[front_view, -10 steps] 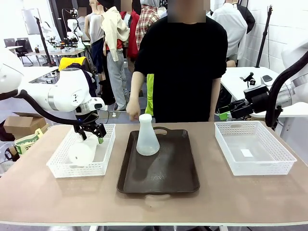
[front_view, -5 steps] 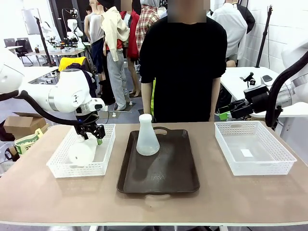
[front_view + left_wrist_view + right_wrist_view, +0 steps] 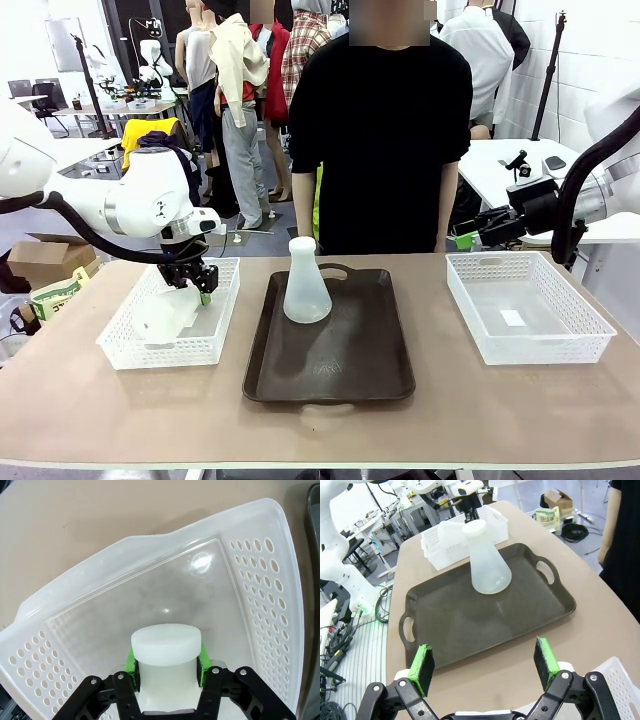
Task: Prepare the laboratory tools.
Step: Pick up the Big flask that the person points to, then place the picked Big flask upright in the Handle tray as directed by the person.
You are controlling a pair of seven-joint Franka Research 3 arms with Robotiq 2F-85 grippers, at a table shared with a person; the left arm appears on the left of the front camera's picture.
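Observation:
One translucent whitish conical flask (image 3: pixel 167 313) lies on its side in the white basket (image 3: pixel 125 345) at the table's left. My left gripper (image 3: pixel 196 282) is shut on its short neck (image 3: pixel 166 641), green pads (image 3: pixel 131 662) pressed on either side just under the rim. The other flask (image 3: pixel 305 284) stands upright at the back of the dark brown tray (image 3: pixel 340 365), also seen as the flask (image 3: pixel 487 565) on the tray (image 3: pixel 465 625). My right gripper (image 3: pixel 484 662) hangs open over the table's right end, facing the tray, nothing between its fingers.
A second white basket (image 3: pixel 590 335) sits at the right of the table. A person in a black shirt (image 3: pixel 385 120) stands at the far edge behind the tray, arms down. The tan tabletop (image 3: pixel 320 430) in front of the tray is bare.
My left gripper has closed onto the lying flask's neck, and the left arm shifted slightly. The person's hand drew back from the upright flask. The right arm stayed still.

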